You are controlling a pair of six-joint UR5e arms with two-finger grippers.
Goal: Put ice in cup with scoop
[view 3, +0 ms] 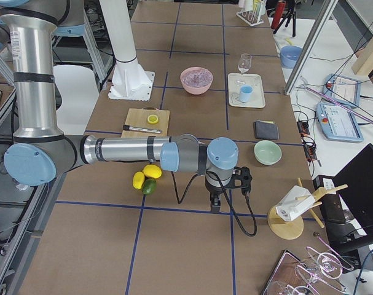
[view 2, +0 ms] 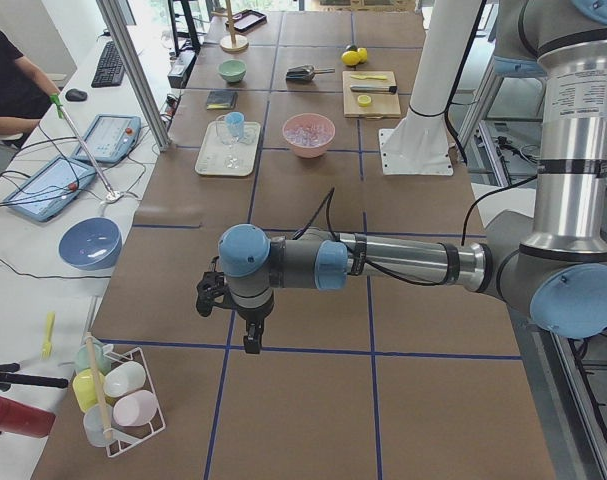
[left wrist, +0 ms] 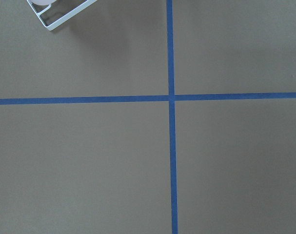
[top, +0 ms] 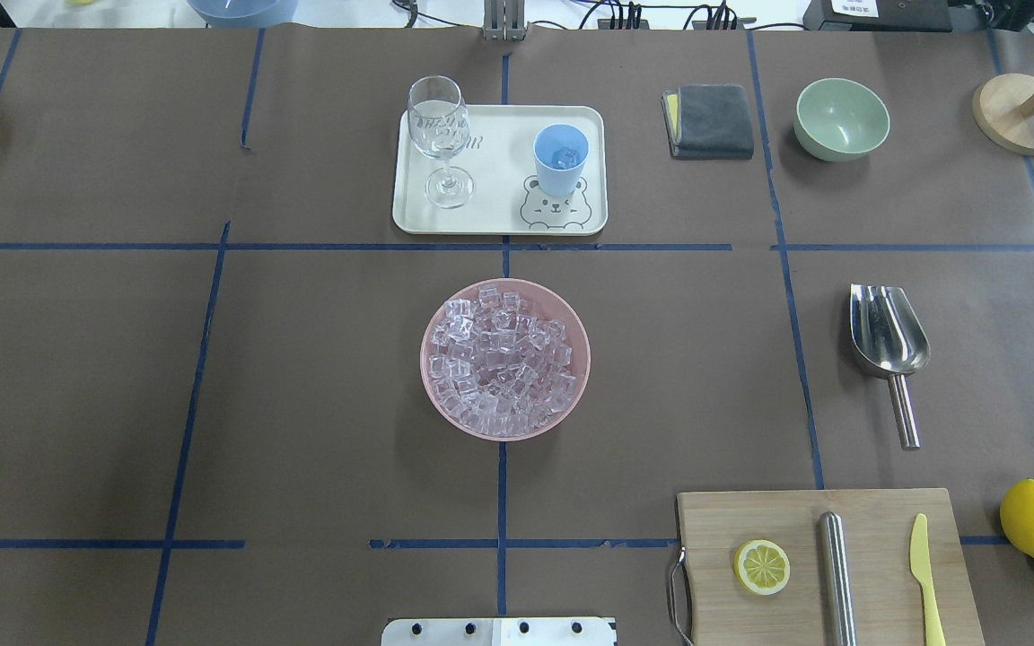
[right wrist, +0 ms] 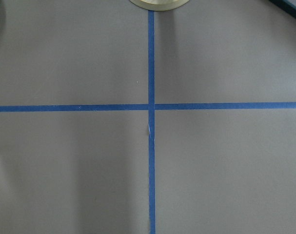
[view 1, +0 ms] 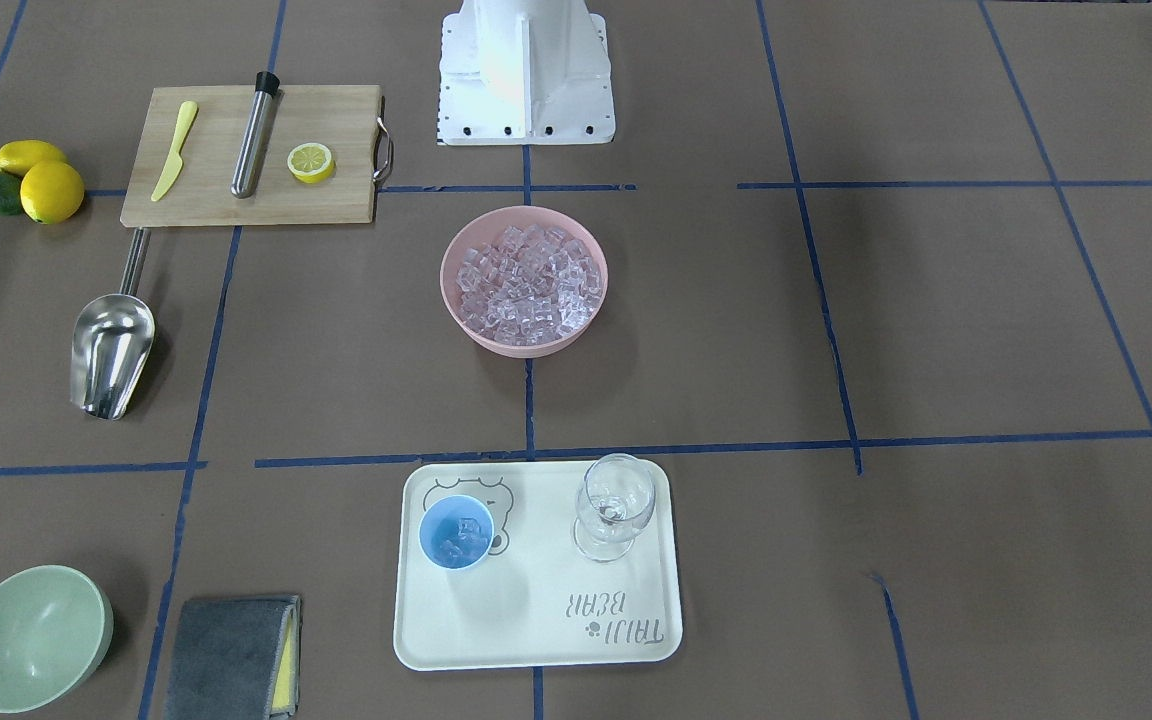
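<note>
The ice (view 1: 531,285) fills a pink bowl (top: 442,393) at the table's middle. The light-blue cup (view 1: 456,533) stands on a cream tray (top: 495,211) and holds a few ice cubes. The steel scoop (top: 885,339) lies empty on the table on the robot's right side, apart from both grippers. My left gripper (view 2: 251,340) hangs over bare table far from these things, at the table's left end. My right gripper (view 3: 215,203) hangs over the table's right end. I cannot tell whether either is open or shut. The wrist views show mostly brown table and blue tape.
A clear stemmed glass (top: 439,135) stands on the tray beside the cup. A cutting board (top: 804,538) holds a lemon slice, a steel cylinder and a yellow knife. Lemons (top: 1033,519), a green bowl (top: 841,118) and a grey cloth (top: 710,119) lie on the right side.
</note>
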